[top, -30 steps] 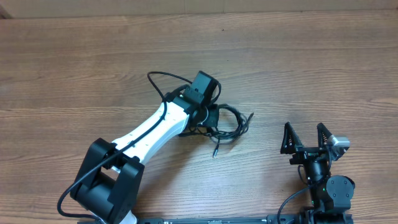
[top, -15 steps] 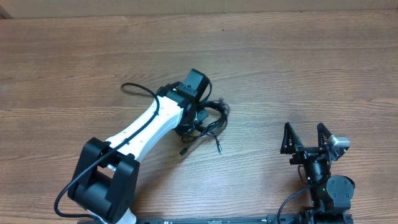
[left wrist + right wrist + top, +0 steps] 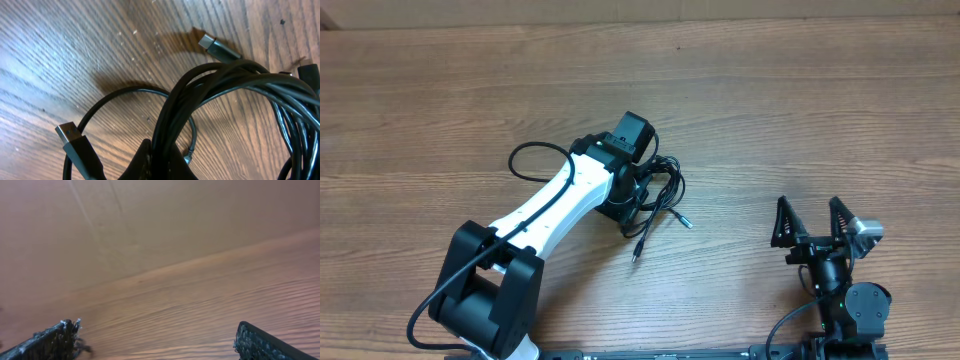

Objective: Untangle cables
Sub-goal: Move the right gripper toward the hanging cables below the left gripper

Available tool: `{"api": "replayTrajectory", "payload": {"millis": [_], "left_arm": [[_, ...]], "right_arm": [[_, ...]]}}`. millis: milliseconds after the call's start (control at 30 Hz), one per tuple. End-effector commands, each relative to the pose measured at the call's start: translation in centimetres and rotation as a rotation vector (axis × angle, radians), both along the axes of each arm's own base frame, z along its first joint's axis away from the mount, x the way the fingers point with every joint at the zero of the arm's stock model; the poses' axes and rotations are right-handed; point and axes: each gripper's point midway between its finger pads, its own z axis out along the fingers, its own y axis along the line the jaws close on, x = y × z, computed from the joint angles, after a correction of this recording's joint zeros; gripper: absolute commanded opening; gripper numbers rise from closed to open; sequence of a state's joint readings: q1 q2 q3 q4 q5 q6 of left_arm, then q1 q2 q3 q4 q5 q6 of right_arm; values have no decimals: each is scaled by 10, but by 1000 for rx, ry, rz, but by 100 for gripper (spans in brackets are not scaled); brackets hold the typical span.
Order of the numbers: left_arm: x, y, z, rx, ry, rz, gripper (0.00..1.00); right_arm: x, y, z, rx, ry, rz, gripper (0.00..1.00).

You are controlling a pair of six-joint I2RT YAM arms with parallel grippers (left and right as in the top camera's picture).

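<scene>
Cables [image 3: 665, 188]: tangled bundle under the left wrist, two plug tails [image 3: 636, 252] trailing toward the robot's side
Left gripper [image 3: 150, 159]: clamped shut on bundle strands
Right gripper [image 3: 812, 222]: spread wide, empty, well apart to the bundle's right
Nearer: left arm

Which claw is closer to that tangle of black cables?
Left. The left claw is shut on the cables; the right claw stands open, well apart from them, touching nothing.
</scene>
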State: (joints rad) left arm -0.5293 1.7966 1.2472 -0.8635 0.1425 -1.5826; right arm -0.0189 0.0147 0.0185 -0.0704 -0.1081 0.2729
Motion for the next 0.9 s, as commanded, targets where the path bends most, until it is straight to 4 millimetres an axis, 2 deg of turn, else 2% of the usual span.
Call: {"api": "replayTrajectory", "payload": {"millis": [0, 133, 233, 333, 433, 567, 733, 867], "left_arm": [[1, -14, 6, -74, 34, 79, 4], [-5, -25, 10, -143, 100, 166, 4], [-7, -37, 14, -210, 132, 183, 4], [-2, -41, 16, -234, 113, 174, 4], [-2, -41, 16, -234, 109, 163, 4], [-3, -41, 17, -236, 109, 148, 4], [-5, -45, 19, -264, 134, 156, 4], [-7, -48, 21, -286, 161, 181, 4]], "right_arm": [[-4, 21, -1, 200, 29, 124, 100], [-23, 69, 1, 483, 146, 420, 100], [-40, 93, 0, 547, 223, 578, 100], [-41, 94, 1, 599, 246, 587, 100], [-48, 101, 8, 482, 185, 649, 100], [-49, 99, 8, 431, 222, 627, 99], [-44, 88, -3, 414, 387, 505, 99], [-45, 95, -12, 447, 569, 529, 100]]}}
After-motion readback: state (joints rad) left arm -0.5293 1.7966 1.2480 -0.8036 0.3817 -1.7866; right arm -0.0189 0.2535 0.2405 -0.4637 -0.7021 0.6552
